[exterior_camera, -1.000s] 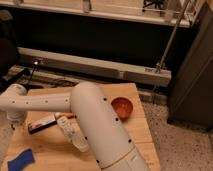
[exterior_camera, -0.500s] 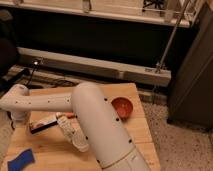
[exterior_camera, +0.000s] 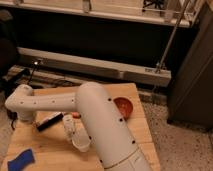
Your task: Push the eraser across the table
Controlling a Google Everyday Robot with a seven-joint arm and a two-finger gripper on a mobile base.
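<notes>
gripper hangs low at the left of the table, beside the eraser; we cannot tell how open it is

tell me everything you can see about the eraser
The eraser is a long, slim bar that looks dark along its visible side. It lies flat on the light-wood table, left of centre and slanted, with its left end lower in the camera view. Its right end reaches toward the robot's arm. The gripper is just left of it; whether they touch cannot be told.
</notes>
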